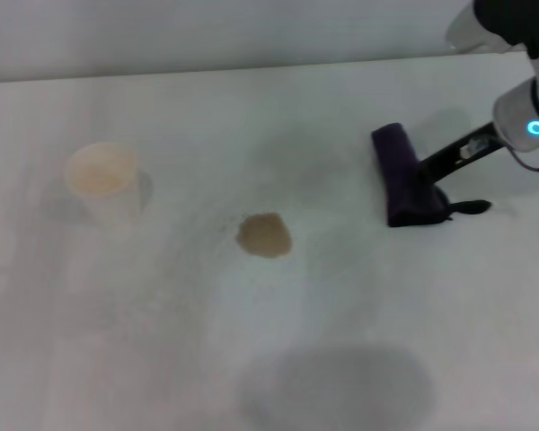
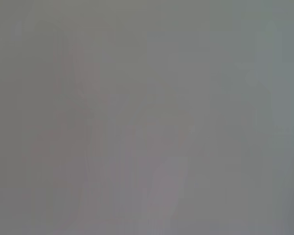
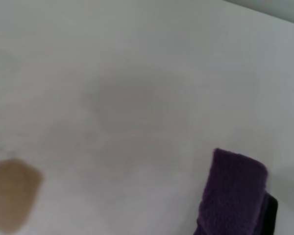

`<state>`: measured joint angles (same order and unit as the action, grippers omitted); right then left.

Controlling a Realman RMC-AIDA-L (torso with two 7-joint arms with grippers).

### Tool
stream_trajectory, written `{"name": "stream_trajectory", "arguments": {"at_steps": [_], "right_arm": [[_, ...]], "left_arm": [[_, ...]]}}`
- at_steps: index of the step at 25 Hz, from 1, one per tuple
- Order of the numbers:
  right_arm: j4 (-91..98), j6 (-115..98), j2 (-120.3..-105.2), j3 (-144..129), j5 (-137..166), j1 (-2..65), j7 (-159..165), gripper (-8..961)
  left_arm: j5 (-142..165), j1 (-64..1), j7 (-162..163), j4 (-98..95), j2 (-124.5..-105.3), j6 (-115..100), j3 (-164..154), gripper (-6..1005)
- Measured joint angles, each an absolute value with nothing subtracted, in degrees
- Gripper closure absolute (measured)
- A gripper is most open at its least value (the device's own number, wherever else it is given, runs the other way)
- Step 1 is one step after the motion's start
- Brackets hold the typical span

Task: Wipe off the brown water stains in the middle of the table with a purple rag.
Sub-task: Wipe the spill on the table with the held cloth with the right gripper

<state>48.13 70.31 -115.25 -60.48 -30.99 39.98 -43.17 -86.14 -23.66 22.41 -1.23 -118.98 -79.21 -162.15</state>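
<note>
The purple rag [image 1: 402, 175] lies as a bunched roll on the white table [image 1: 359, 296], right of the middle, with its thin black loop strap [image 1: 472, 207] trailing to the right. My right gripper [image 1: 434, 177] reaches down from the right and meets the rag's right side. The brown water stain [image 1: 265, 235] is a small tan blotch near the table's middle, left of the rag and apart from it. The right wrist view shows the rag [image 3: 232, 193] close by and the stain [image 3: 12, 193] farther off. My left gripper is out of view.
A paper cup [image 1: 101, 175] with pale liquid stands at the left of the table. A large faint grey shadow [image 1: 337, 386] lies near the front edge. The table's far edge [image 1: 251, 67] meets a grey wall.
</note>
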Motion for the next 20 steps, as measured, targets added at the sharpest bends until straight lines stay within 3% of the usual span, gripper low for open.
{"name": "stream_trajectory", "arguments": {"at_steps": [20], "right_arm": [[51.9, 65.9, -116.11, -100.2, -55.9, 41.8, -52.0, 859]], "left_arm": [[-85.8, -24.7, 22.5, -2.0, -119.19, -79.2, -162.7, 107]]}}
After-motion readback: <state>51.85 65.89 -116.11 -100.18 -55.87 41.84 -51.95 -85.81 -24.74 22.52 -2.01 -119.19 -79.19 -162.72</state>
